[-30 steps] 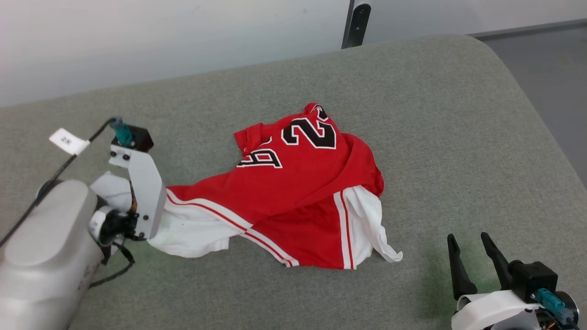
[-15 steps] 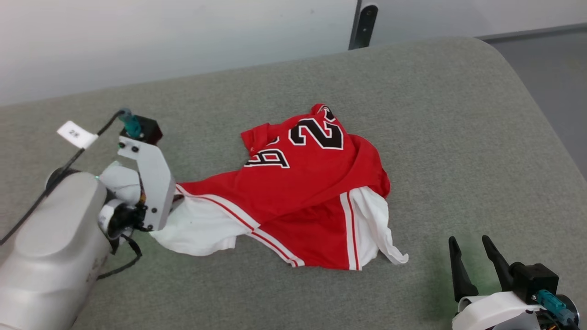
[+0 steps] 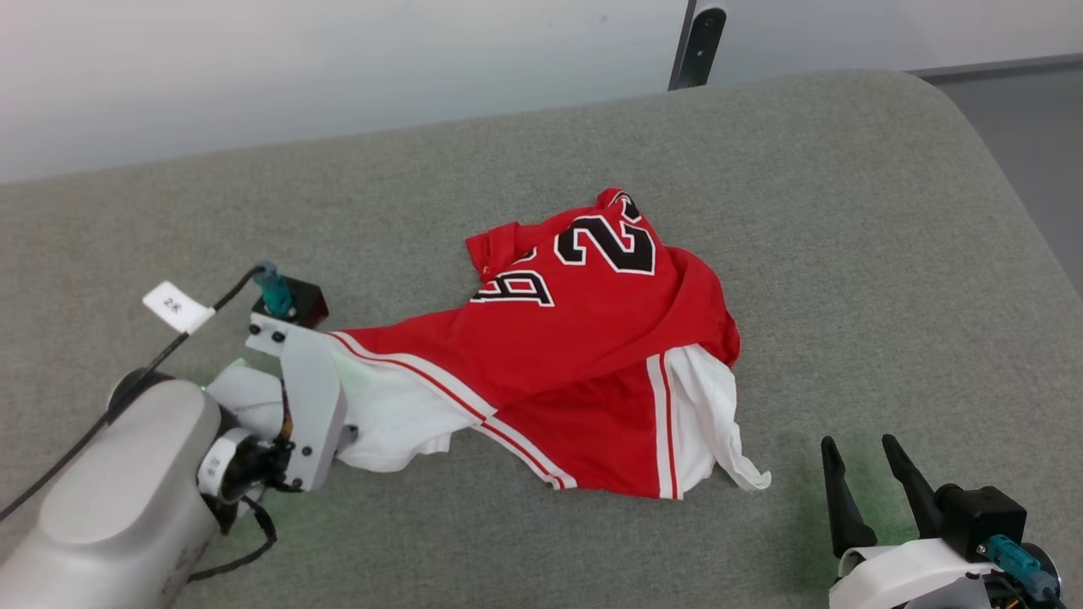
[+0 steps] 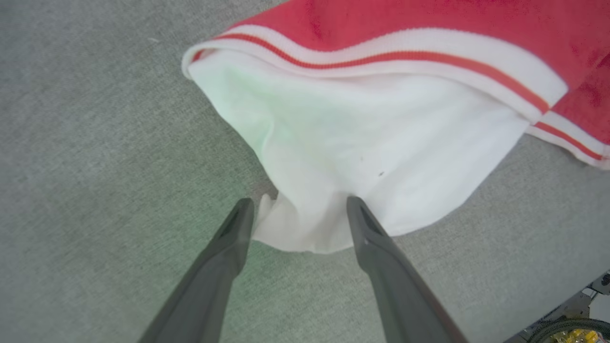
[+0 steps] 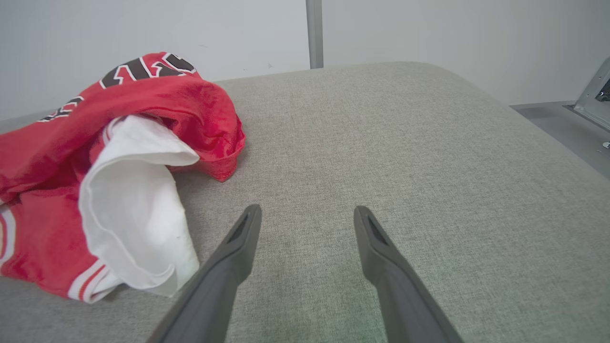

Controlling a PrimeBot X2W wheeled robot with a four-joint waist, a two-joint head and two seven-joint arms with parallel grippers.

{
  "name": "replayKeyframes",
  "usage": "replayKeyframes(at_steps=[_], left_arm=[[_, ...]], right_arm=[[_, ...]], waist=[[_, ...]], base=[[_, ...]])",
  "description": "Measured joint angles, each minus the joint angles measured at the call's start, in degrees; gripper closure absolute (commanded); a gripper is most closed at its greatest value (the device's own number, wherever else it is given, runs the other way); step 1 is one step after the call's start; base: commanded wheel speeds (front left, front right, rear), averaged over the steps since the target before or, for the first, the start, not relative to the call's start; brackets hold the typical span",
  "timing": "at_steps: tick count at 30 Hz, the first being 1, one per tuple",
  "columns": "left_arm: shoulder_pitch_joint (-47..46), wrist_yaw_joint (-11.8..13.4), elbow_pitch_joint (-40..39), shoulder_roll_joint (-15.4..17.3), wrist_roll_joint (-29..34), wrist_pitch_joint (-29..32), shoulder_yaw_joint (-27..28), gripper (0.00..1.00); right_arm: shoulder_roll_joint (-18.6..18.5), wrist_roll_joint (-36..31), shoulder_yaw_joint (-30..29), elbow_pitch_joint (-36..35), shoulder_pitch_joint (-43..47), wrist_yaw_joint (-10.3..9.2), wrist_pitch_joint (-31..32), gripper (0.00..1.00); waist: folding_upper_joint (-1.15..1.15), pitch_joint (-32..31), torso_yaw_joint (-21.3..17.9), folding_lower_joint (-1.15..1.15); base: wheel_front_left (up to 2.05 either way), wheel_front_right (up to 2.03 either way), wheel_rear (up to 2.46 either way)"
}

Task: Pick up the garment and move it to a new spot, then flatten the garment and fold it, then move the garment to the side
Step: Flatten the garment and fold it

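The garment (image 3: 584,338), a red jersey T-shirt with white sleeves and black numbers, lies crumpled in the middle of the grey-green padded surface (image 3: 846,211). In the left wrist view my left gripper (image 4: 296,205) is open, and the edge of the white sleeve (image 4: 362,143) lies loose between its spread fingertips. In the head view that arm's wrist bracket covers the fingers at the shirt's left end. My right gripper (image 3: 858,441) stands open and empty at the lower right, a short way from the other white sleeve (image 5: 133,205).
A dark post (image 3: 698,42) rises behind the far edge in front of a pale wall. The surface rounds off at the right, with grey floor (image 3: 1041,127) beyond it. Bare fabric stretches right of the shirt.
My left gripper has opened and let go of the white sleeve, and its wrist has drawn back towards me. The head camera has shifted, so the whole scene sits further right.
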Motion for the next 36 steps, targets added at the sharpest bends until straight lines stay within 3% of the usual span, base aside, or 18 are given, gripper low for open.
replayKeyframes(at_steps=[5, 12, 14, 19, 30, 36], left_arm=[[0.30, 0.98, 0.78, 0.68, -0.96, 3.23, -0.08, 0.00], [-2.04, 2.20, 5.58, -1.16, -2.23, 6.55, -0.16, 0.00], [-2.71, 2.48, 6.95, -1.88, -2.77, 7.09, 0.15, 1.00], [-4.52, 2.13, 7.69, -1.85, -3.05, 9.50, -0.41, 1.00], [-10.47, 1.77, 2.15, 1.86, -0.54, 12.10, -0.88, 1.00], [-14.80, -0.91, -0.05, 3.39, 2.27, 11.89, -2.10, 1.00]], right_arm=[[0.01, 0.16, 0.24, 0.01, -0.33, 0.00, 0.00, 0.00], [0.00, 0.49, 0.71, 0.27, -0.68, 0.00, 0.00, 0.00], [0.01, 0.73, 0.97, 0.25, -1.01, 0.00, 0.00, 0.00], [0.00, 0.87, 0.52, 0.30, -0.95, 0.00, 0.00, 0.00], [0.01, 0.97, 0.23, 0.71, -0.40, 0.00, 0.00, 0.00], [0.01, 1.07, 0.55, 0.91, -0.73, 0.00, 0.00, 0.00]], waist=[[0.00, 0.68, -0.76, 0.00], [0.00, 1.31, -2.04, 0.00], [0.00, 1.47, -2.44, 0.00], [0.00, 1.44, -2.95, 0.00], [0.00, 0.67, -1.71, 0.00], [0.00, 1.22, -1.49, 0.00]], base=[[0.00, 0.00, 0.00], [0.00, 0.00, 0.00], [0.00, 0.00, 0.00], [0.00, 0.00, 0.00], [0.00, 0.00, 0.00], [0.00, 0.00, 0.00]])
